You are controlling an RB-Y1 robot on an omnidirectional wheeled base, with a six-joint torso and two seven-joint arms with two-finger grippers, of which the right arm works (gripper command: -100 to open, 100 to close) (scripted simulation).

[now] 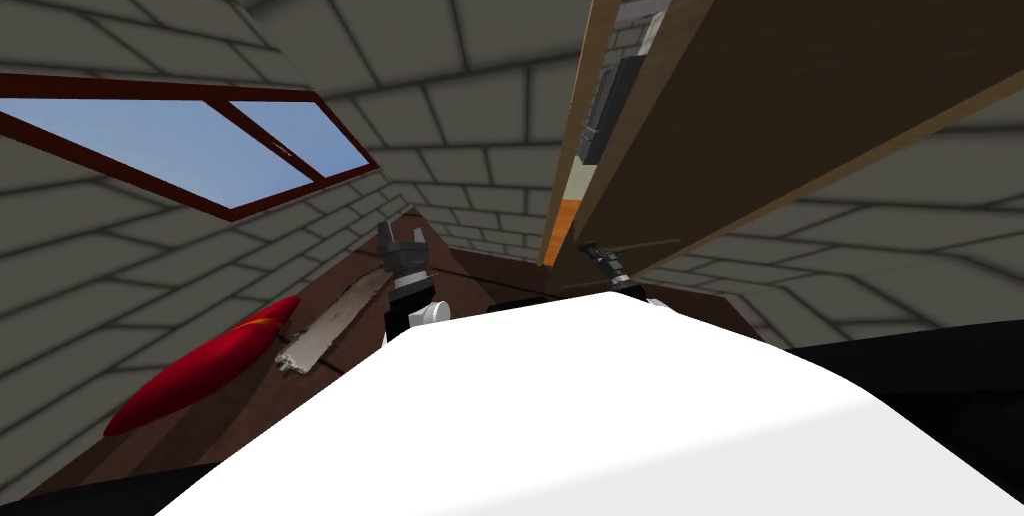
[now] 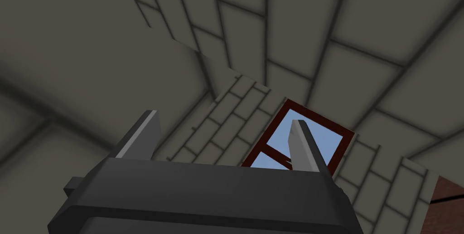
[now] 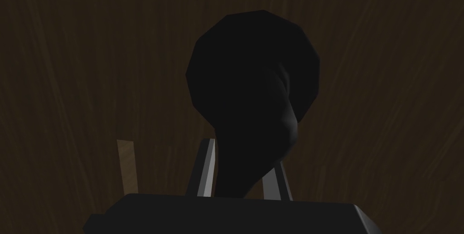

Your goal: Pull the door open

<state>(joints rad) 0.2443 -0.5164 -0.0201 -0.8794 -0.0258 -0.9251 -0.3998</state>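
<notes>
Your R end effector is clamped on the dark handle, tight against the brown door, which is ahead on your right. L end effector is wide open, holding nothing, off to the door's left.

Our head camera looks steeply down and forward, rolled, with the brown door close on the right and the red-framed window far on the left. Our left wrist camera faces that same window from well apart, so those 2 views share it. Our right wrist camera sits very near the door's dark handle, facing the door.
</notes>
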